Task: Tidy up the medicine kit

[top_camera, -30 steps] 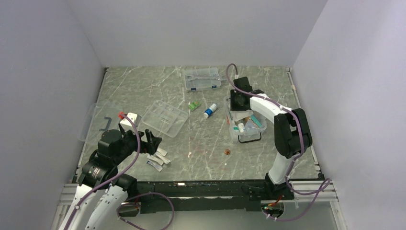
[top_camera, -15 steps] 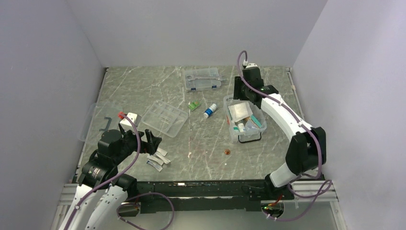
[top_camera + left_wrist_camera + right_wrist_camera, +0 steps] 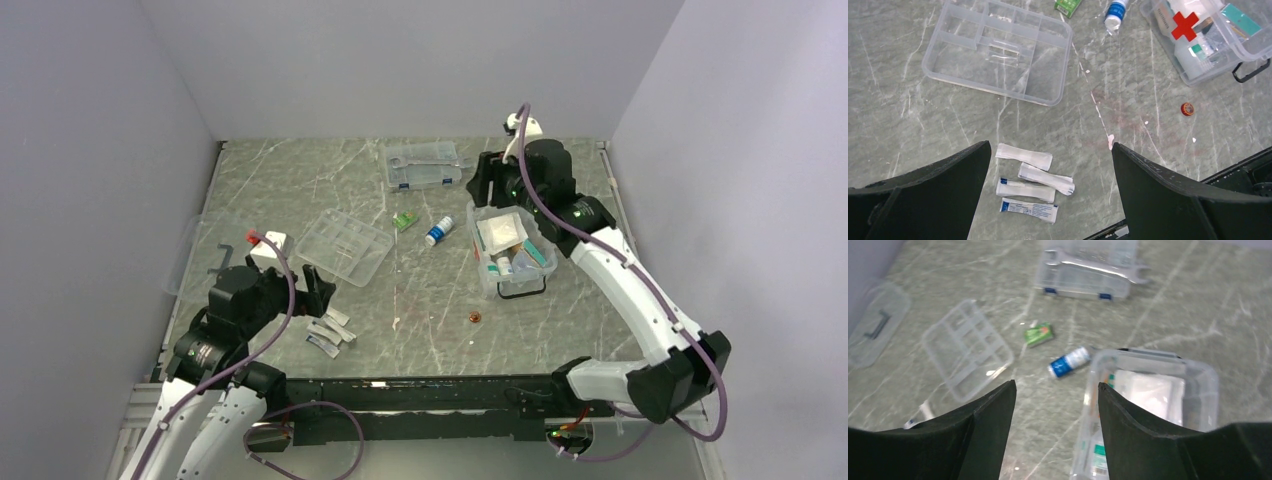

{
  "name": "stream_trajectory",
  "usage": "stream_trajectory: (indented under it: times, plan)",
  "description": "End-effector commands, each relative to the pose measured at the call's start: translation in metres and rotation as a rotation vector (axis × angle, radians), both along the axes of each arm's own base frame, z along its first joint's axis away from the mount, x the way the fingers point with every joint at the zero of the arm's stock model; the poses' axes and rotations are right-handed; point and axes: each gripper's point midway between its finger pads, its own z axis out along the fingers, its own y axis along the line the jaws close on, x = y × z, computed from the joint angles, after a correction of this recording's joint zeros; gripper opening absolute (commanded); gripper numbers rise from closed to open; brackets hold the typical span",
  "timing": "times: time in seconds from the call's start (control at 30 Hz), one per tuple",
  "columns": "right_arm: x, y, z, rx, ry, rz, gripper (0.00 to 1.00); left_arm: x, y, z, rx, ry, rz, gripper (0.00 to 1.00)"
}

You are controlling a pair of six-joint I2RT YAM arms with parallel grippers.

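The medicine kit box (image 3: 472, 243), clear with a red cross (image 3: 1184, 26), stands right of centre with packets and small bottles inside; it also shows in the right wrist view (image 3: 1148, 356). The clear divided tray (image 3: 345, 246) (image 3: 998, 50) (image 3: 967, 347) lies empty at centre left. The black-handled lid (image 3: 205, 255) (image 3: 875, 327) lies far left. A blue-and-white bottle (image 3: 438, 231) (image 3: 1069, 361) and a green packet (image 3: 405, 221) (image 3: 1038, 334) lie between tray and box. Several white packets (image 3: 330, 332) (image 3: 1030, 182) lie under my open left gripper (image 3: 318, 290) (image 3: 1050, 146). My right gripper (image 3: 487, 185) (image 3: 1055, 384) is open and empty above the box's far left corner.
A flatter clear case with blue latches and a wrench sits at the back. A small red cap (image 3: 475, 317) (image 3: 1187, 108) lies in front of the box. The white block (image 3: 270, 247) beside the lid is part of my left arm. Walls close in on three sides.
My right gripper has risen out of the kit box and drawn back toward the far wall. A white packet now shows on top in the box. The left arm has barely moved.
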Motion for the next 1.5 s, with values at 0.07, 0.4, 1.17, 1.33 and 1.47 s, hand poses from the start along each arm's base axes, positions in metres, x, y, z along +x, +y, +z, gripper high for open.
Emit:
stream_trajectory:
  times: [0.07,0.4,1.17,1.33,1.47]
  plan:
    - [-0.040,0.063,0.040,-0.006,-0.144,0.235,0.65,0.011,0.008,0.011,0.006,0.002,0.072,0.99]
    - [-0.080,0.123,0.024,0.016,-0.106,0.408,0.70,0.013,0.010,0.005,0.020,0.027,0.085,0.99]
    - [0.000,0.153,-0.069,-0.023,0.223,0.106,0.96,0.020,0.006,-0.011,0.057,0.097,0.076,0.99]
    - [0.014,0.158,-0.110,-0.026,0.351,-0.023,0.90,0.021,0.004,-0.014,0.063,0.117,0.065,0.99]
    - [0.018,0.159,-0.134,0.016,0.407,-0.126,0.86,0.020,0.006,-0.014,0.062,0.113,0.077,0.99]
